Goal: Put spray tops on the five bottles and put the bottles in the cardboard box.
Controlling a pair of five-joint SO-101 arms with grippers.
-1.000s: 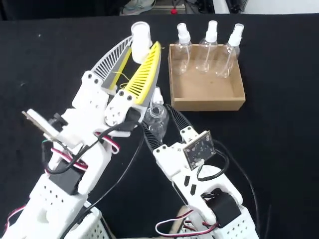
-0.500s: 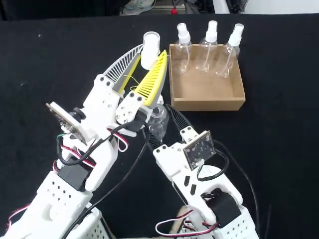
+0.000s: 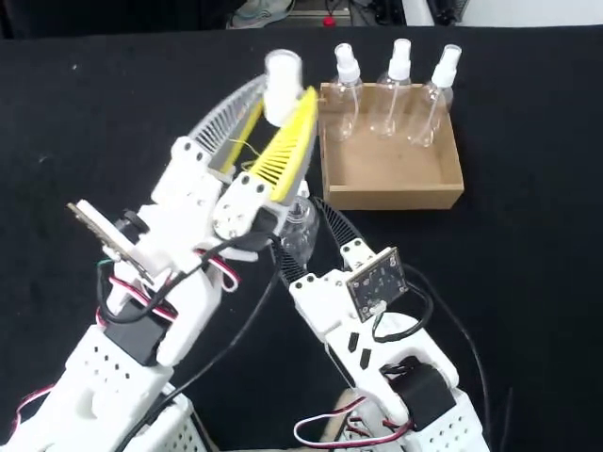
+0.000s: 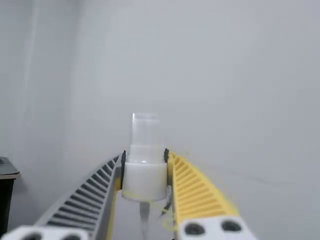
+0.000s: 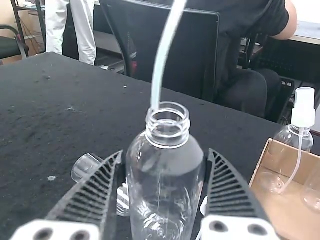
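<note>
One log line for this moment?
left gripper: shut on spray top; right gripper: shut on bottle; tube at bottle mouth; box: three topped bottles

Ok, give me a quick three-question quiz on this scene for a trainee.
1. How many bottles stand in the cardboard box?
2. True or false: the bottle in the right claw is already capped.
3. What does the left claw hold? A) spray top B) a cardboard lid C) nothing
Key: 1) three; 2) false, its neck is open; 3) A.
</note>
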